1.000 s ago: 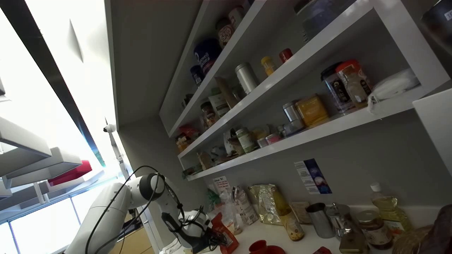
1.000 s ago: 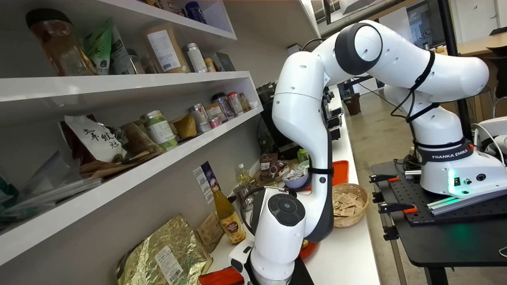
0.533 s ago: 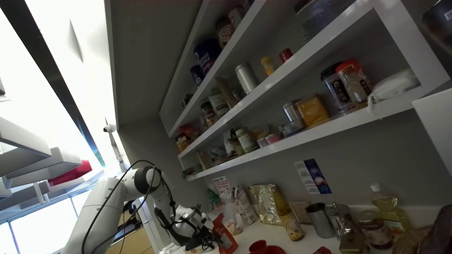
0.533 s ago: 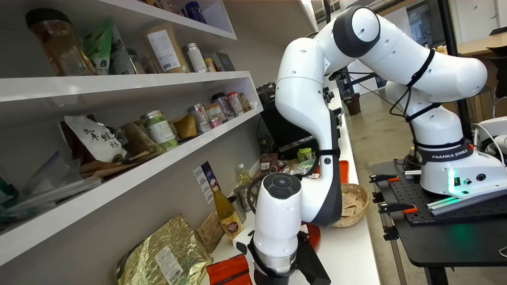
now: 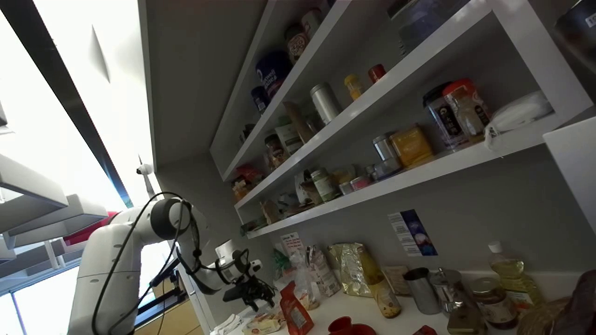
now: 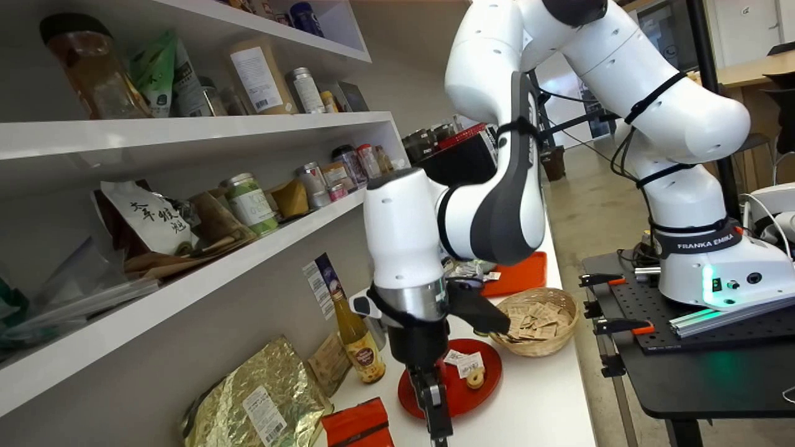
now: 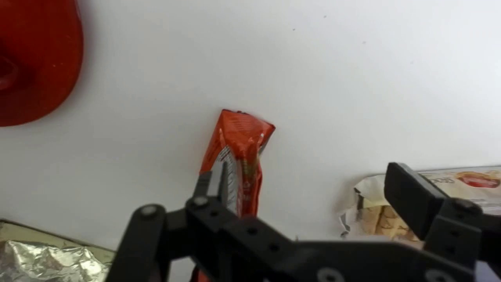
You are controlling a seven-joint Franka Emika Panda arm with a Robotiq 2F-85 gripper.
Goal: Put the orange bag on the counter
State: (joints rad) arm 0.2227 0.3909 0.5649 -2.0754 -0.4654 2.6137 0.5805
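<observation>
Main risk: a sideways knock

On the white table [image 7: 332,86], the orange bag [image 5: 297,312] stands upright. The jaws, spread wide, hold nothing and hang just beside it; swinging sideways, 1 finger [image 7: 202,186] could topple so narrow a bag.

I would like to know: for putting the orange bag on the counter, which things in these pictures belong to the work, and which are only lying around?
Belonging to the job:
orange bag, out of the grasp
counter, under the bag
gripper, open

Only lying around:
red plate
gold foil bag
yellow bottle
woven basket
</observation>
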